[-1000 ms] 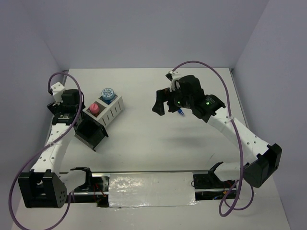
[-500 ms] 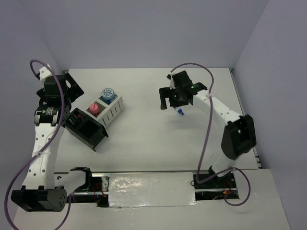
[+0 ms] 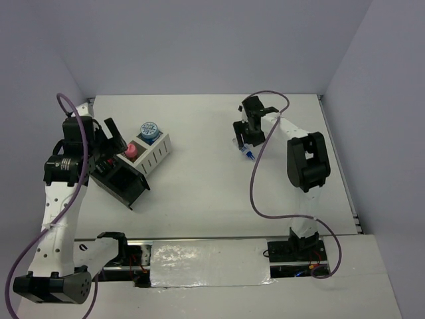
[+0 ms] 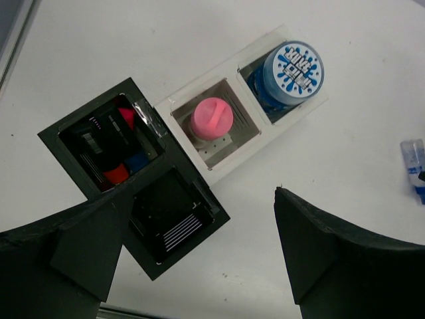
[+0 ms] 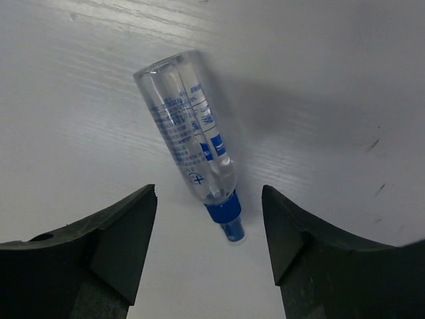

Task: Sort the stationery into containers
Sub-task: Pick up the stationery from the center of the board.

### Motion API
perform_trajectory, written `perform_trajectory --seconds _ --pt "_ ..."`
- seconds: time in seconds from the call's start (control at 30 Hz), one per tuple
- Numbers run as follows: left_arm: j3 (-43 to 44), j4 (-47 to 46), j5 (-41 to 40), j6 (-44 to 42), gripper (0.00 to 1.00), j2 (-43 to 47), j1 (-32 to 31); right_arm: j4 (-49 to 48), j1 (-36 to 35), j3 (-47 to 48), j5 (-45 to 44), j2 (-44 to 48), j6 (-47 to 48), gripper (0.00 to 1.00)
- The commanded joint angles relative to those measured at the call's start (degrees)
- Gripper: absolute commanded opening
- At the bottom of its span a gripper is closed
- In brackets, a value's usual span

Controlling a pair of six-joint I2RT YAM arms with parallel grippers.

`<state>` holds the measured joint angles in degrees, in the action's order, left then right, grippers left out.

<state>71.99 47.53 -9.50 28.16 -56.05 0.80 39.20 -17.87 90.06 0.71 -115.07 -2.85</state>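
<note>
The right hand (image 5: 207, 194) is held low over the worktop (image 5: 73, 80) with its fingers apart. A blue-tipped clear tube (image 5: 189, 143) is laid flat there, touched by neither finger, with its blue end pointing toward the lower edge of the wrist view. In the overhead view it is found right of centre. The left hand (image 4: 199, 196) is likewise spread, and nothing is held in it. Below it, the black organizer (image 4: 154, 166) and white organizer (image 4: 229, 163) are set against each other. A pink tube (image 4: 211, 118) and a blue round container (image 4: 293, 72) are stood in neighbouring white compartments. Orange and pink highlighters (image 4: 116, 176) are lodged in one black compartment.
</note>
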Motion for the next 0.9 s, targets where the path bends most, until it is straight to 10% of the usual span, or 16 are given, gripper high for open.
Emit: perform_trajectory --seconds 0.0,0.2,0.37,0.53,0.67,0.87 --pt "0.52 1.51 0.63 -2.84 0.99 0.86 -2.01 0.09 0.02 2.75 1.48 -2.61 3.80 0.69" --pt "1.23 1.08 1.85 -3.20 0.99 -0.81 -2.73 -0.35 -0.32 0.64 0.27 -4.82 3.03 0.47" --pt "2.89 -0.76 9.47 -4.87 0.99 -3.44 -2.82 -1.14 -1.55 -1.03 -3.34 -3.15 0.83 0.02" --pt "7.81 -4.28 22.66 -3.83 0.99 -8.10 -4.57 -2.72 -1.56 -2.51 11.78 9.22 -4.96 0.00" --pt "3.89 -24.31 41.44 12.38 0.99 -9.69 -7.03 -12.53 -2.26 -10.42 32.82 21.79 -14.60 0.00" --pt "1.23 -41.36 45.61 23.40 0.99 -13.72 -13.54 -17.40 -4.63 -13.51 44.10 30.77 -22.63 0.00"
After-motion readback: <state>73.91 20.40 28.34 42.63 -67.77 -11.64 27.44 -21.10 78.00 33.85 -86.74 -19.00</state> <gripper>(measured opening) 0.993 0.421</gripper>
